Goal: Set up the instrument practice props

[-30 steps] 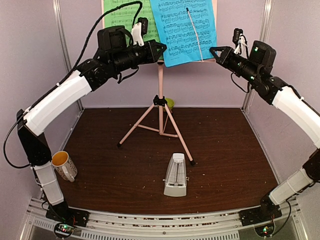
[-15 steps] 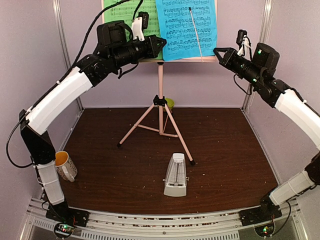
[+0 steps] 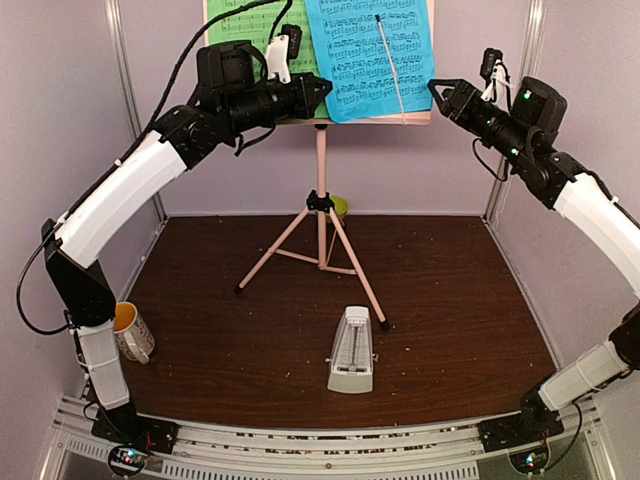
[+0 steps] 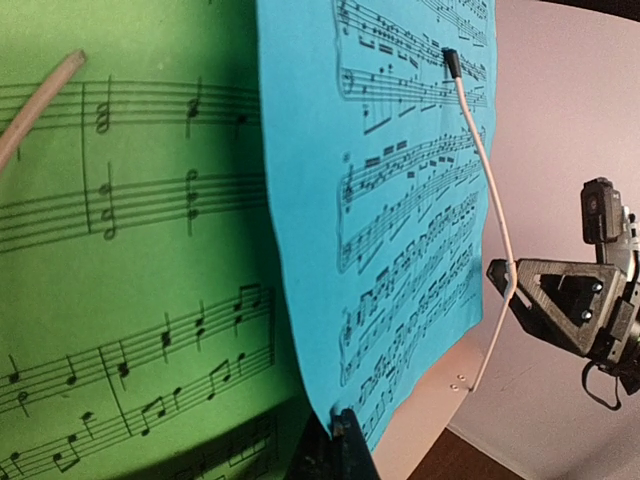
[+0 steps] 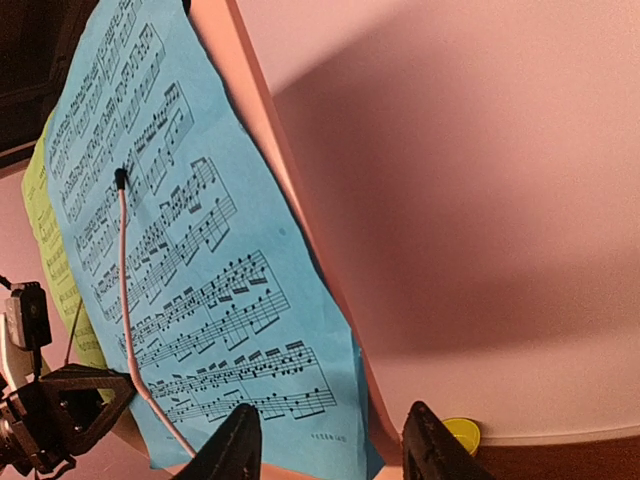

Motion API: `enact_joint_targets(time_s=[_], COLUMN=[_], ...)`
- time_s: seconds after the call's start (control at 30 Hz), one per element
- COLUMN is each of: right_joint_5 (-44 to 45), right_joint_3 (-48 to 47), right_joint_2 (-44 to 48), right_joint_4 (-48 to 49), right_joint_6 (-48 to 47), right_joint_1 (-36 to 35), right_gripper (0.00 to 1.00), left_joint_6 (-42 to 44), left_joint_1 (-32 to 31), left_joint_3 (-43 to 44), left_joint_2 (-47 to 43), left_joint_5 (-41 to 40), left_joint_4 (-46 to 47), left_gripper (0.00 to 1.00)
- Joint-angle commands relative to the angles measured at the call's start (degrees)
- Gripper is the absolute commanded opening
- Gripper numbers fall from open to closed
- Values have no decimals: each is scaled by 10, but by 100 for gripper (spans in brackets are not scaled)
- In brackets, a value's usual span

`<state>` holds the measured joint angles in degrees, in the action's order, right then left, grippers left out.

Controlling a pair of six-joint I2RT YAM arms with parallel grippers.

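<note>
Nearly done, I judge: stand (image 3: 321, 160) up at 12 o'clock bearing green sheet (image 4: 130, 260) and blue sheet (image 3: 365, 50), metronome (image 3: 352, 350) on the worktop (image 3: 450, 300) at 6; left jaws clenched, right jaws released.

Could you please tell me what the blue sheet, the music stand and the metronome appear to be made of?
The blue sheet: thin matte paper, its edge wavy. The music stand: probably pink-painted metal, slim tubular legs. The metronome: likely smooth white-grey plastic, clear cover in front.
</note>
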<state>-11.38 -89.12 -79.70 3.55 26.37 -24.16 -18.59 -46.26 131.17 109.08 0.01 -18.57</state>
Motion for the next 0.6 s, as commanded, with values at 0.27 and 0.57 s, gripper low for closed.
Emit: enact_joint_targets(time_s=[0.27,0.57], right_joint_5=[-22,-11], right_joint_3=[-39,-7], right_joint_2=[-32,-12], right_joint_4=[7,13], right_joint_6=[7,-3], right_joint_1=[3,3], right_gripper=[31,0], left_joint_6=[16,20], left_joint_1=[6,8], left_joint_3=[32,47], left_joint_2=[11,20], left_joint_5=[32,35], left_joint_4=[6,1], left_gripper=[0,0])
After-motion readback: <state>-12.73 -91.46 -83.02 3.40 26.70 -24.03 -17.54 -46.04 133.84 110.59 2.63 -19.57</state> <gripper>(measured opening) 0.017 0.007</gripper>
